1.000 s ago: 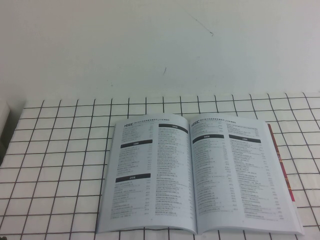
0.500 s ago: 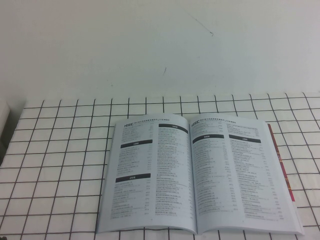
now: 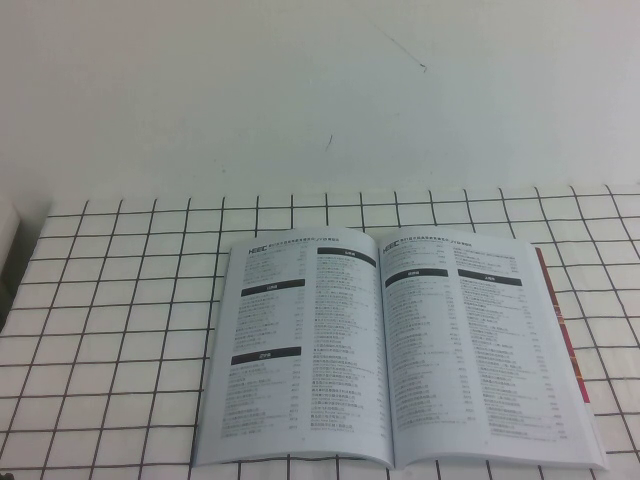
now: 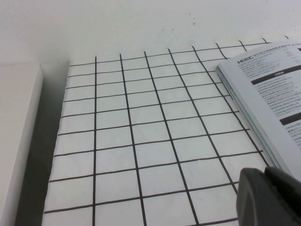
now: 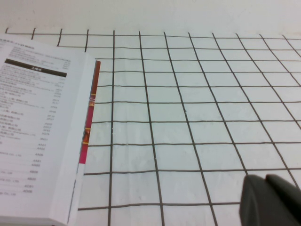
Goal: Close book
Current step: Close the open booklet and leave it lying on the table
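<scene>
An open book [image 3: 390, 350] lies flat on the checked cloth [image 3: 120, 330], both white pages covered in print, with a red cover edge [image 3: 562, 330] showing along its right side. Only the tip of my left gripper appears in the high view. In the left wrist view my left gripper [image 4: 265, 176] hangs well to the left of the book, fingers pressed together with nothing between them. In the right wrist view my right gripper [image 5: 265, 180] is shut and empty over bare cloth, well to the right of the book [image 5: 37, 117].
A white box-like object [image 4: 19, 141] stands off the cloth's left edge, also glimpsed in the high view [image 3: 5, 235]. A plain white wall rises behind the table. Bare checked cloth lies on both sides of the book.
</scene>
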Robot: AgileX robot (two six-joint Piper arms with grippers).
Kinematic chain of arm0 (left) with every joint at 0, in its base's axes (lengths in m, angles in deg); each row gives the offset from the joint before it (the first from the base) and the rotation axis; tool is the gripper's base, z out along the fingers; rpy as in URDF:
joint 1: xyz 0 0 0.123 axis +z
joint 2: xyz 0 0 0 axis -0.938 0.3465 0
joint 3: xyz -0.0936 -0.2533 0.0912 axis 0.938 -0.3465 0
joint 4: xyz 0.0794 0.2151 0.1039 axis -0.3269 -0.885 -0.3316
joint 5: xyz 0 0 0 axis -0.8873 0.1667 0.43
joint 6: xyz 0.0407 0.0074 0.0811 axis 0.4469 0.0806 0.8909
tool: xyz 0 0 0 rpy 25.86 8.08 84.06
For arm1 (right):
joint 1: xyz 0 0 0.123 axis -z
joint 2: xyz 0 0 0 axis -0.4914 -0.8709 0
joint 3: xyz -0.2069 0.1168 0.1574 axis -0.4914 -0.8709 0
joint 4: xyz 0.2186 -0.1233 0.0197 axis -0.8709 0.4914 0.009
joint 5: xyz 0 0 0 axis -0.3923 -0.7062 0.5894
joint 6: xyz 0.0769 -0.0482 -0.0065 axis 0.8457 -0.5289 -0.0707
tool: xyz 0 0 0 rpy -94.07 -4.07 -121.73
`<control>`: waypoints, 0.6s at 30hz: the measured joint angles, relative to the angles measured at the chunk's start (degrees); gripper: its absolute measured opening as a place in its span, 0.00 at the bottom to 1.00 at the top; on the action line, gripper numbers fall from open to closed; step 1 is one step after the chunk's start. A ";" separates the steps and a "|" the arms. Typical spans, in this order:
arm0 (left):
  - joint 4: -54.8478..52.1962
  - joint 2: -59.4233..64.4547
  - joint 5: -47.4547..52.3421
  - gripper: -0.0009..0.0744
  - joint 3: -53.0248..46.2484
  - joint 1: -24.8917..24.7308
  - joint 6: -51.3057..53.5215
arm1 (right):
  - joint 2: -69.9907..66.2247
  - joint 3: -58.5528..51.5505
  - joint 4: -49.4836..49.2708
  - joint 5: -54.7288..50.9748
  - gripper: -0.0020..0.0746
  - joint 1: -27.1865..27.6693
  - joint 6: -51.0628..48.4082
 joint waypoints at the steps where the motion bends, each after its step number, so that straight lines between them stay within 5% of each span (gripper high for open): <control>1: 0.00 0.00 0.00 0.01 0.00 0.00 0.00 | 0.00 0.00 0.00 0.00 0.02 0.00 0.00; 18: 0.00 0.00 -6.13 0.01 -0.09 0.00 0.00 | 0.00 0.00 0.00 0.00 0.02 0.00 0.00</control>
